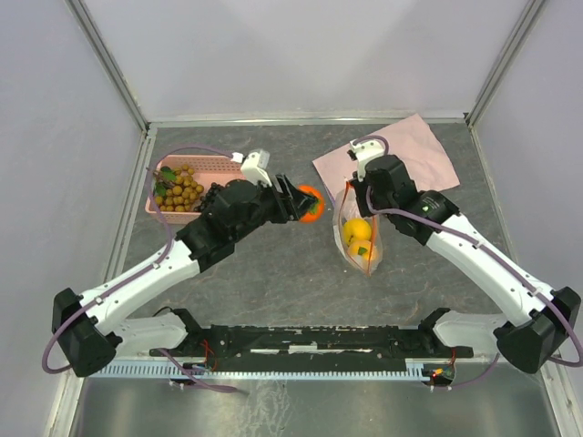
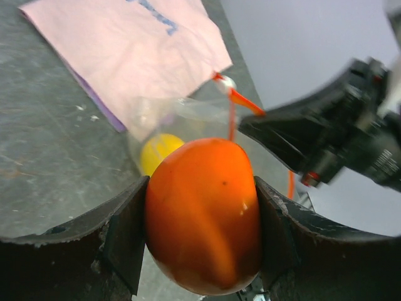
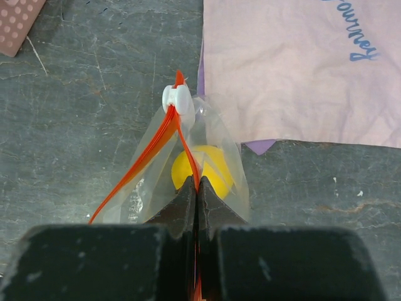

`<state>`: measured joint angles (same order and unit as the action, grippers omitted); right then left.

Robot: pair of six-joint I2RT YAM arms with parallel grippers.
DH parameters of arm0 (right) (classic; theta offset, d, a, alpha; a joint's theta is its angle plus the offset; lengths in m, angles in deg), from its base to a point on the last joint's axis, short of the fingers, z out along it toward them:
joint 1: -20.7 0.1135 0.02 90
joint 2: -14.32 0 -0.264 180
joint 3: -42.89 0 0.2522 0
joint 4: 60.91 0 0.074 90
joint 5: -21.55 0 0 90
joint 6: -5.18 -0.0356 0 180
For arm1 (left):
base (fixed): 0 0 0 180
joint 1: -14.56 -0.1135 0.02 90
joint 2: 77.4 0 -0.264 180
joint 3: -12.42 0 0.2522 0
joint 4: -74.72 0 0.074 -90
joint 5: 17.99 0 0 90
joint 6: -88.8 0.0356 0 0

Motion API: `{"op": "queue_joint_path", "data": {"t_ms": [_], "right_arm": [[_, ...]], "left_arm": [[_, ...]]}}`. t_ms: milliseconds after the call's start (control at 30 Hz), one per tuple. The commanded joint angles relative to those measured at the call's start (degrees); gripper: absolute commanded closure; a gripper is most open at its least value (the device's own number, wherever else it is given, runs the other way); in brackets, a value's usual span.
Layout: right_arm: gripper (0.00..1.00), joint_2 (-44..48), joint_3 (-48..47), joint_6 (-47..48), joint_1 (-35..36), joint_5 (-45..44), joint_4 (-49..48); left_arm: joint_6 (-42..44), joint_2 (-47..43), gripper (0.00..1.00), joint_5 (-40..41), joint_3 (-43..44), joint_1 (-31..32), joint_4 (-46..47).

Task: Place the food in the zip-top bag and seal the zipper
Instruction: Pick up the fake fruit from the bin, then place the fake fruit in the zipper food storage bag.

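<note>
**Top view.** The left fingers (image 1: 290,200) clamp the persimmon (image 1: 311,202) and hold it just left of the far end of the bag (image 1: 362,244), which is held up over the table (image 1: 273,282). The right fingers (image 1: 360,191) grip the bag at that far end. The bag's long axis runs from far to near, so the zipper (image 1: 341,217) lies broadside to the persimmon. The left arm is the nearer one for the drop. Two yellow-orange fruits (image 1: 358,230) already lie inside. The basket (image 1: 219,167), behind the left arm, holds the berry cluster (image 1: 179,189). The cloth (image 1: 410,150) lies beyond the bag.

**Left wrist view.** The persimmon fills the gap between the two fingers, and its leaf end is hidden. The bag is straight ahead, with a lemon (image 2: 158,152) showing through it. The zipper runs up at the right of the mouth to the slider (image 2: 225,83). The right fingers sit just beside the path and are the likeliest obstruction.

**Right wrist view.** The fingers are pressed together on one lip of the zipper. The other lip falls away to the lower left, so the mouth is open, though narrow. The slider (image 3: 177,99) sits at the far end. Judged next move: carry the persimmon rightward over the slack lip and release it there
</note>
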<state>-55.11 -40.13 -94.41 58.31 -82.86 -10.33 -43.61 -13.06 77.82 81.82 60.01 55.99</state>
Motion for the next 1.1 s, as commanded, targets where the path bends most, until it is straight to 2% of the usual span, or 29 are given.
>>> {"op": "queue_joint_path", "data": {"t_ms": [0, 300, 733, 933, 1067], "right_arm": [[0.99, -1.4, -2.7, -2.1, 0.9, 1.1, -4.0], [0.98, -3.6, -3.3, -3.8, 2.1, 1.1, -5.0], [0.98, -1.6, -4.4, -2.9, 2.8, -1.5, -2.1], [0.92, -1.6, -3.8, -2.8, 2.9, -3.0, -1.4], [0.81, -1.7, -3.5, -3.0, 2.9, -4.1, -0.2]], "left_arm": [[-1.8, -0.5, 0.73, 2.1, 1.9, 5.3, 5.2], [-1.6, 4.7, 0.75, 6.5, 3.6, 12.6, 7.6], [-1.4, 13.1, 0.77, 13.6, 6.0, 13.7, 3.9], [-1.2, 14.8, 0.77, 15.7, 6.3, 13.7, 1.5], [-1.2, 15.6, 0.77, 16.3, 6.3, 13.7, 1.2]]}}
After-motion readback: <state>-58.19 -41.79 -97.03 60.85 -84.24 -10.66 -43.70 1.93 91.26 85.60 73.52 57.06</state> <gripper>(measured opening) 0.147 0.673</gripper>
